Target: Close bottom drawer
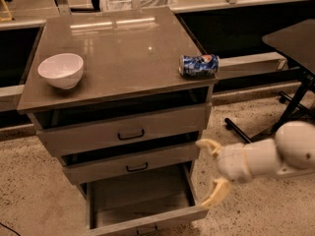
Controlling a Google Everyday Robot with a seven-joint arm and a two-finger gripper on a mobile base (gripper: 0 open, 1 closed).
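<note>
The bottom drawer (140,200) of the grey-brown cabinet is pulled far out and looks empty; its front panel (147,224) runs along the bottom edge of the view. The top drawer (125,129) and the middle drawer (133,163) stick out a little. My gripper (211,173) is open, its two cream fingers spread one above the other. It sits just right of the cabinet, beside the open drawer's right front corner, pointing left.
A white bowl (61,70) stands on the cabinet top (113,48) at the left. A blue can (198,65) lies on its side at the right edge. A dark table with black legs (295,97) stands at the right, on the speckled floor (34,195).
</note>
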